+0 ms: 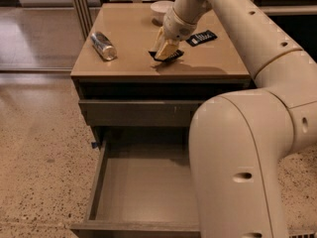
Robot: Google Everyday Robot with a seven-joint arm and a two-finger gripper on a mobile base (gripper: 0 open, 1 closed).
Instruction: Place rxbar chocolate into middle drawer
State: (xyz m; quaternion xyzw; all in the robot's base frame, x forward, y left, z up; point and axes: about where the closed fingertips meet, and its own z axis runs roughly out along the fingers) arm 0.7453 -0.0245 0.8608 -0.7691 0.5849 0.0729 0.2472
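The rxbar chocolate [174, 56], a flat black wrapper, is held just above the cabinet top near its middle. My gripper [165, 50] reaches down onto it from the upper right, and its tan fingers [167, 44] are closed over the bar, which is lifted just off the wood. The middle drawer [143, 187] is pulled out below, a wide grey-brown box with a bare floor; my arm's large lower link covers its right part.
A silver can [103, 45] lies on its side at the top's left. A white bowl [161, 7] stands at the back. A dark bar with white lettering [201, 37] lies to the right of the gripper. The top drawer front [138, 112] is shut.
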